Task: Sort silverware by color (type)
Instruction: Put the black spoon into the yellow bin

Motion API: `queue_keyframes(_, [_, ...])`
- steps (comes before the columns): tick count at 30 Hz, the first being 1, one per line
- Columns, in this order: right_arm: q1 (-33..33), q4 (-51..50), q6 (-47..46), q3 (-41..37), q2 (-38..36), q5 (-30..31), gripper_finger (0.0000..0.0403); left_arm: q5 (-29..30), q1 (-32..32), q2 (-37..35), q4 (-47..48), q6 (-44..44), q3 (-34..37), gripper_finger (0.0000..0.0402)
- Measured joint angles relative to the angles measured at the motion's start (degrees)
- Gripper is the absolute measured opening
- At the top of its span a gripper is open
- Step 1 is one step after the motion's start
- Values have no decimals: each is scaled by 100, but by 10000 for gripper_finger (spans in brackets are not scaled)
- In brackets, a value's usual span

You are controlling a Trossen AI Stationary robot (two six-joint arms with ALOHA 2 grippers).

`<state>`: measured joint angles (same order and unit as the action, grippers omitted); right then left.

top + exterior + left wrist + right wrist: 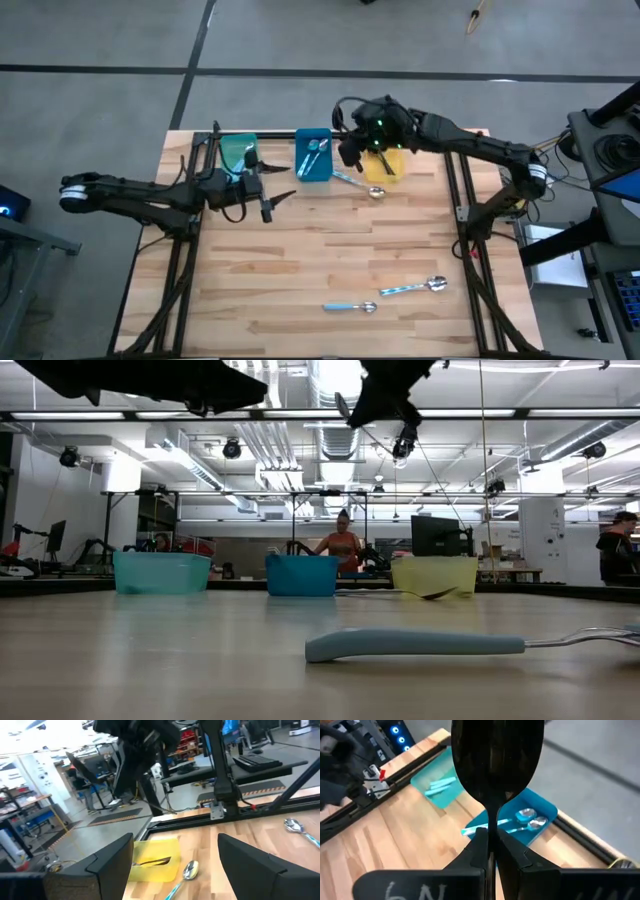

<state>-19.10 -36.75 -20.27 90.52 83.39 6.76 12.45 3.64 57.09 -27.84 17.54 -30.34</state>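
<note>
Above the gap between the blue and yellow bins, right hand [491, 851] pinching a dark spoon [496, 760] upright. Beside the teal bin [238, 152], left hand [268, 196] hanging with fingers spread, holding nothing. In the blue bin [313, 155], two blue-handled spoons [520, 820] lying; on the counter [300, 260], three more resting.

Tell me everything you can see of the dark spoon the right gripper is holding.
The dark spoon is dark brown to black all over, with a glossy, plastic-looking finish. Its broad bowl narrows to a thin handle, which is pinched between the shut fingers of the right gripper. In the right wrist view the bowl points away from the gripper. The spoon is in the air, touching only the fingers, above the far edge of the table near the yellow bin and blue bin.
</note>
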Motion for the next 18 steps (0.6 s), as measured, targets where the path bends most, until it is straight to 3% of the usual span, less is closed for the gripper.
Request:
queue_keyframes(7, [-839, -375, -240, 5, 492, -806, 12, 467, 0, -220, 27, 19, 186, 267])
queue_keyframes(18, [-1943, -1516, -311, 6, 1170, -1020, 13, 752, -4, -344, 7, 44, 231, 267])
